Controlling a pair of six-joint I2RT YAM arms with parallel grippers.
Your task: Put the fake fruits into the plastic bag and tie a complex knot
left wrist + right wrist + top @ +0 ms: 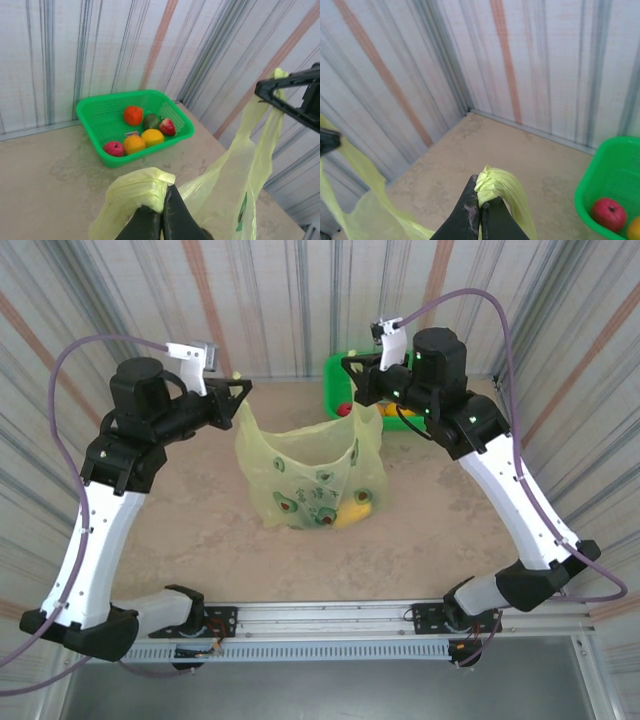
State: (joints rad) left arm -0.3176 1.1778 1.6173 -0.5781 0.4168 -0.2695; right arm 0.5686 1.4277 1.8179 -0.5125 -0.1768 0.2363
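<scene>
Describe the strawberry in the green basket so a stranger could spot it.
Look at the green basket by the striped wall. In the left wrist view, the strawberry lies rightmost inside it, beside the green avocado. It alone is red and tapered; the red apple is round.

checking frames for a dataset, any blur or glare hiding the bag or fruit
Top external: soft even light, hardly any shadow around the plastic bag, nothing blurred. Left wrist: the fruits in the green basket are sharp, with small highlights. Right wrist: the bunched bag handle is bright yet its folds read clearly.
</scene>
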